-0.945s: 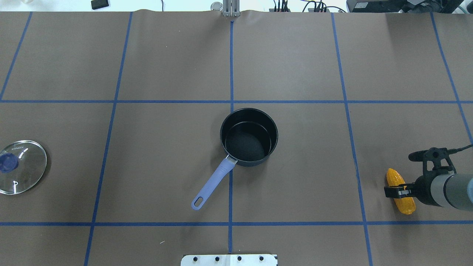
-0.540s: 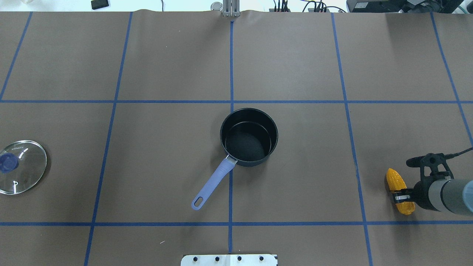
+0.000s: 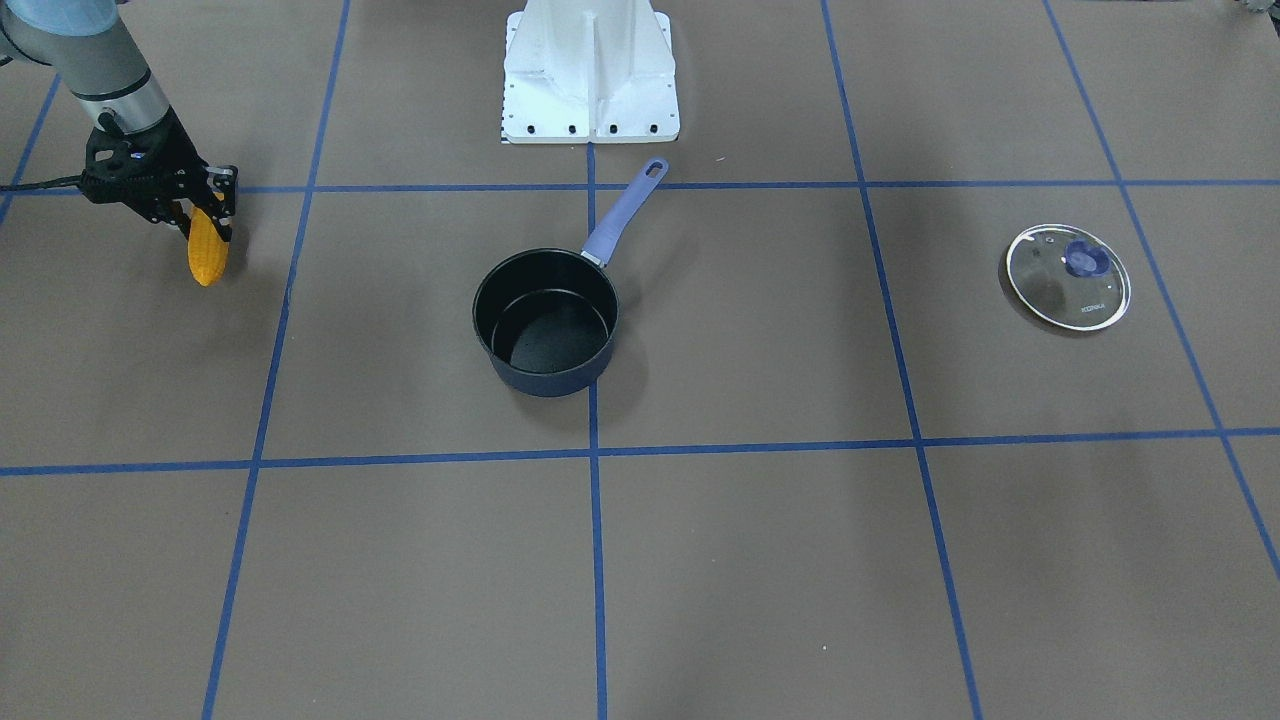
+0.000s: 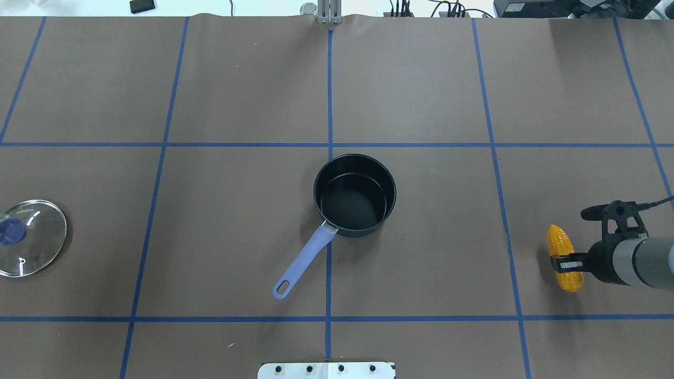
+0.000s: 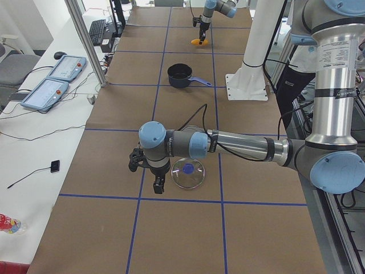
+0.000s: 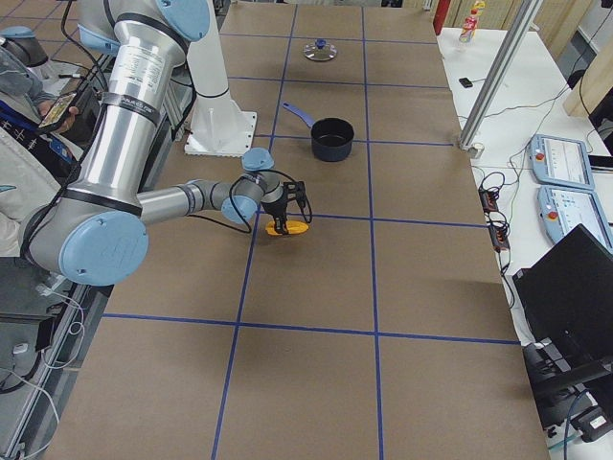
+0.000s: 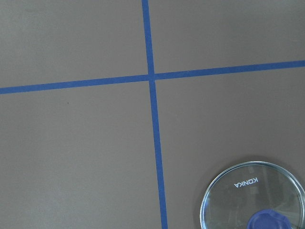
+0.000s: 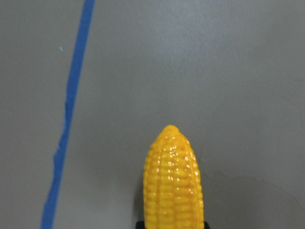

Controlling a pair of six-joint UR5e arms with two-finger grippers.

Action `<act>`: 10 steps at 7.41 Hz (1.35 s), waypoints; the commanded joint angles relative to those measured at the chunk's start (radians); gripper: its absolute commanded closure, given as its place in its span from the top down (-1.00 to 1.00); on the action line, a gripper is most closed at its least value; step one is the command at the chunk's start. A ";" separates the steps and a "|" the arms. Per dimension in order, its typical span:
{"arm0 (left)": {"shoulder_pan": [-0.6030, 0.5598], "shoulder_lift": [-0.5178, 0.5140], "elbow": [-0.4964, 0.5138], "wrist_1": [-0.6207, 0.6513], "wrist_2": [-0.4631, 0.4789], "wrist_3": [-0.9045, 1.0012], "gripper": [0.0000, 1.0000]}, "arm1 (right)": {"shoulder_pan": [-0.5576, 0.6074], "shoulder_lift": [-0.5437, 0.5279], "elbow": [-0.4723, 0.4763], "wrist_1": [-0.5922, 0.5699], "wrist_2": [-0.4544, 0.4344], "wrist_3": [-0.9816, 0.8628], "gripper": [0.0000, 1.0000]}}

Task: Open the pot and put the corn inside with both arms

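The orange-yellow corn [image 4: 561,245] is held in my right gripper [image 4: 566,263], which is shut on its thick half near the table's right edge. The corn also shows in the front view [image 3: 207,255], tip down and close to the table, and in the lower middle of the right wrist view [image 8: 174,181]. The dark pot [image 4: 353,208] stands open and empty at the table's centre, its purple handle [image 4: 305,258] pointing toward the robot. The glass lid [image 4: 31,237] lies flat at the far left. My left gripper [image 5: 158,184] hangs beside the lid; I cannot tell if it is open or shut.
Blue tape lines divide the brown table cover [image 4: 237,237] into squares. The white base plate [image 4: 326,370] sits at the near edge. The left wrist view shows the lid [image 7: 252,200] at its lower right, by a tape crossing.
My right gripper and the corn have shifted slightly left and away from the robot in the overhead view; the corn has not been raised. Pot and lid have not moved.
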 commanded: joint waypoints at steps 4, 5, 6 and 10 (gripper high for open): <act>-0.001 0.002 0.002 0.002 0.002 -0.006 0.96 | 0.115 0.520 -0.013 -0.452 0.063 0.019 -1.00; 0.001 0.009 0.002 0.002 0.005 -0.011 0.96 | 0.113 0.632 -0.021 -0.575 0.062 0.033 -1.00; 0.000 0.010 0.002 0.000 0.005 -0.011 0.96 | 0.104 0.759 -0.061 -0.683 0.062 0.092 -1.00; 0.001 0.017 0.002 0.002 0.003 -0.011 0.96 | 0.040 1.035 -0.316 -0.734 0.010 0.282 -1.00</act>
